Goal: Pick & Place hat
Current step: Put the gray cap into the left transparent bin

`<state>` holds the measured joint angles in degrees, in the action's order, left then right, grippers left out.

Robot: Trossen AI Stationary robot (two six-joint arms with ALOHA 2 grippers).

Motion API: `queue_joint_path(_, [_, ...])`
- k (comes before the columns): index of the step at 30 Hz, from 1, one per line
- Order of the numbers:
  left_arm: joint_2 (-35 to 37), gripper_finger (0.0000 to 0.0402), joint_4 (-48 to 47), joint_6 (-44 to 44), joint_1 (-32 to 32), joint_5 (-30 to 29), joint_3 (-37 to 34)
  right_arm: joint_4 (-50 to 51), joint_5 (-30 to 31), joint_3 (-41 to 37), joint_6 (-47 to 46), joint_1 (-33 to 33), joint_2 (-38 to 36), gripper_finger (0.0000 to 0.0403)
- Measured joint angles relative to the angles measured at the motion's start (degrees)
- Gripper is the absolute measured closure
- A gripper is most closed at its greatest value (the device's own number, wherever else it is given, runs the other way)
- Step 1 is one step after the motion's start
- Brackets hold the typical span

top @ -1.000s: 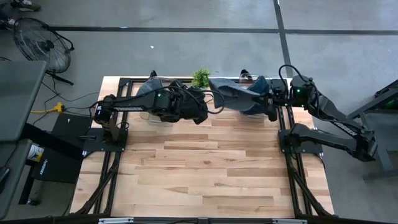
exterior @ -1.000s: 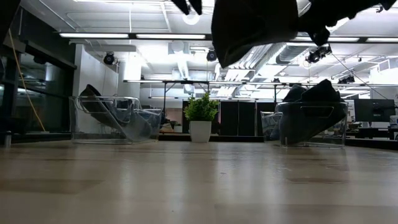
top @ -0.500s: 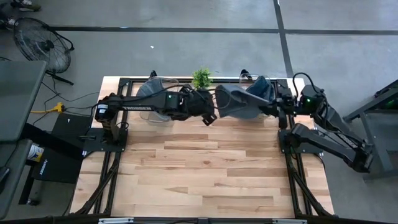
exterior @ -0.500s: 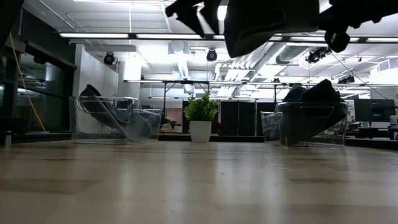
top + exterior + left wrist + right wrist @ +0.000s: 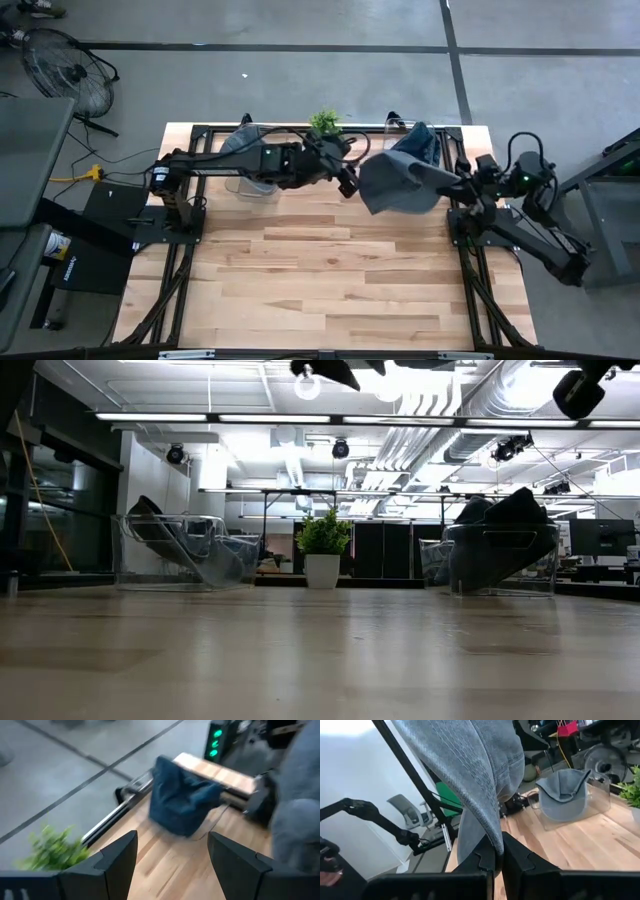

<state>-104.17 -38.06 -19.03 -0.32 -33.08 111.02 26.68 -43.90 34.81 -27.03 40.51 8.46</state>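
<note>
A grey hat point(image 5: 400, 185) hangs in the air over the far right part of the table, held by my right gripper point(image 5: 462, 186), which is shut on it. In the right wrist view the hat point(image 5: 470, 765) stretches ahead of the shut fingers point(image 5: 499, 851). My left gripper point(image 5: 352, 182) is open just left of the hat, touching nothing. Its two fingers point(image 5: 172, 865) stand apart in the left wrist view, with the hat point(image 5: 300, 805) at the picture's edge. The hat is above the low view's frame. My right gripper pinches the grey hat's edge point(image 5: 492, 837) between its two fingers. The fingers come about level from the table's right side. The hat is lifted clear of the table and spreads out from the fingertips toward the table's left.
A clear bin point(image 5: 250, 160) holding a grey hat point(image 5: 570, 792) sits at the far left. A second clear bin point(image 5: 500, 555) with blue hats point(image 5: 180, 800) sits at the far right. A small potted plant point(image 5: 323, 122) stands between them. Bare wood point(image 5: 330, 270) fills the near half.
My right gripper has carried the hat up, out of the low view, and toward the table's right and near edges. My left gripper has moved right, following the hat.
</note>
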Motion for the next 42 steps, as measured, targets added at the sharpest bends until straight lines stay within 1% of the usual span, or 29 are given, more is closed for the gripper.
queue_joint_path(5, [-0.1, 0.0165, 6.4, 3.5, 0.0, 5.9, 0.0, -0.1, 0.2, 0.0, -0.2, 0.0, -0.9, 0.0399])
queue_joint_path(10, [-0.1, 0.0165, 11.4, 5.0, 0.0, 12.5, 0.0, -2.6, 0.9, 0.0, -0.2, 0.0, -0.9, 0.0399])
queue_joint_path(14, [-0.1, 0.0165, 12.2, 5.2, 0.0, 16.3, 0.0, -2.9, 0.7, 0.0, -0.1, 0.0, -0.9, 0.0399])
queue_joint_path(17, [0.5, 0.0165, 10.9, 5.6, 0.0, 16.1, 0.0, -2.4, 0.4, 0.0, 0.2, 0.0, -0.9, 0.0399])
queue_joint_path(24, [5.8, 0.0165, 4.8, 6.0, 0.0, 15.6, 0.0, -1.5, 0.9, 0.0, 2.0, 0.0, -0.9, 0.0399])
queue_joint_path(31, [6.5, 0.0165, 7.8, 5.3, 0.0, 19.8, 0.0, -1.7, 1.1, 0.0, 3.0, 0.0, -0.6, 0.0399])
queue_joint_path(34, [5.1, 0.0165, 9.6, 5.0, 0.0, 20.7, 0.2, -1.8, 1.4, 0.0, 3.5, 0.0, -0.3, 0.0399])
queue_joint_path(37, [4.4, 0.0165, 9.0, 4.2, 0.0, 22.2, -0.3, -2.3, 1.4, 0.0, 3.7, 0.0, 0.0, 0.0399])
queue_joint_path(39, [3.5, 0.0165, 10.9, 4.1, 0.0, 21.9, 0.2, -3.0, 1.1, 0.0, 3.4, 0.0, 0.1, 0.0399])
queue_joint_path(42, [2.9, 0.0165, 9.7, 3.7, 0.0, 20.7, 0.0, -4.0, 0.4, 0.1, 3.0, 0.0, 0.1, 0.0399])
